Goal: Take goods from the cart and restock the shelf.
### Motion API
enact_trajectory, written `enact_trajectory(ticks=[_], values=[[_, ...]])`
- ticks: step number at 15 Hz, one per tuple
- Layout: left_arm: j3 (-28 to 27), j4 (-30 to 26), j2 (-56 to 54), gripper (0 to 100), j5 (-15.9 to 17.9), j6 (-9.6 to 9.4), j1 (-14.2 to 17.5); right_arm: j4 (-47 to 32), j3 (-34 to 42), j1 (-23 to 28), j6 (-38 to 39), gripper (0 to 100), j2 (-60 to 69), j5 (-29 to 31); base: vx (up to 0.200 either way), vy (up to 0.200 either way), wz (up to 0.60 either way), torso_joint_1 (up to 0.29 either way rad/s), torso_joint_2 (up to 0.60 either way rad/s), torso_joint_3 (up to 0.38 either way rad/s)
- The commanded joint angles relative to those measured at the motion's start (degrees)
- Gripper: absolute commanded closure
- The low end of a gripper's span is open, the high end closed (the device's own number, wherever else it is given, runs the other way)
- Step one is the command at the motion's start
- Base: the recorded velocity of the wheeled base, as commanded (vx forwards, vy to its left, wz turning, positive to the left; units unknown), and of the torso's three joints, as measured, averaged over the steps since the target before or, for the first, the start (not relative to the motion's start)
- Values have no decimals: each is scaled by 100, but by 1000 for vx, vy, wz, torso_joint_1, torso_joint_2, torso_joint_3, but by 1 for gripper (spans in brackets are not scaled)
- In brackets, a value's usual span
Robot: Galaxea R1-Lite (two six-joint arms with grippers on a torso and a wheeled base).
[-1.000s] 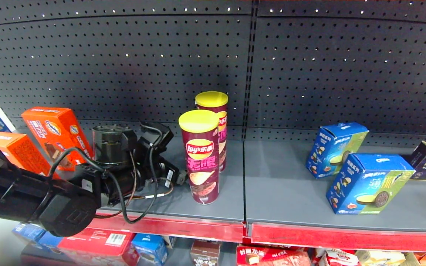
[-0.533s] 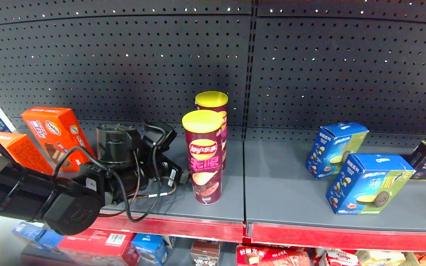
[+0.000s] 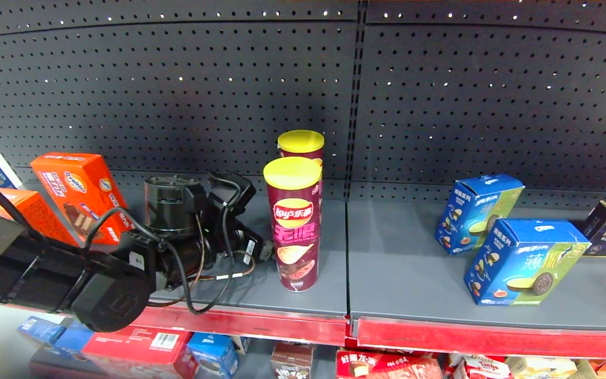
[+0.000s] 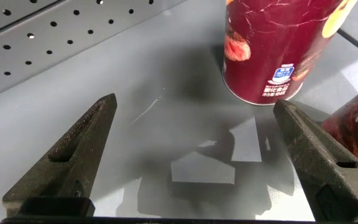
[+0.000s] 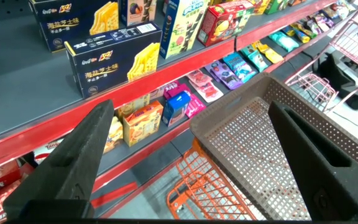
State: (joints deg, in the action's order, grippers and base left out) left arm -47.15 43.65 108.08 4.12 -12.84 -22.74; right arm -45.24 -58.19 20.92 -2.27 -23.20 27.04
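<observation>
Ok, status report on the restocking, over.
Left gripper open, empty, low over the shelf beside the front chip can. Right gripper open, empty, over the cart basket. Rear can stands close behind it.

- Shelf (image 3: 413,263): matt grey metal, smooth.
- Can (image 3: 295,237): glossy wrap; lid (image 3: 292,172) of smooth yellow plastic.
- Box (image 3: 524,263): glossy cardboard.
- Basket (image 5: 260,143): matt brown perforated plastic.

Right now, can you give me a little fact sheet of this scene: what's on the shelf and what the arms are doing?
shelf: grey, red front edge
front can: upright, yellow lid
rear can: upright, just behind it
blue boxes: two, at the right
orange boxes: two, at the left
left tool: open, empty, low over the shelf by the cans
right tool: open, empty, above a brown basket
</observation>
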Motion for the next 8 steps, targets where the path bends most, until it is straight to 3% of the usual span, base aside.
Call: enact_trajectory(ticks=[1, 5, 8], values=[[-13, 3, 20, 0, 1, 0, -12, -2, 0, 0, -2, 0, -9, 3, 0, 0, 0, 0, 0, 0], [83, 3, -24, 0, 1, 18, 76, -2, -17, 0, -2, 0, -9, 3, 0, 0, 0, 0, 0, 0], [541, 12, -586, 0, 10, 18, 410, 68, -35, -9, -2, 0, 0, -6, 0, 0, 0, 0, 0, 0]])
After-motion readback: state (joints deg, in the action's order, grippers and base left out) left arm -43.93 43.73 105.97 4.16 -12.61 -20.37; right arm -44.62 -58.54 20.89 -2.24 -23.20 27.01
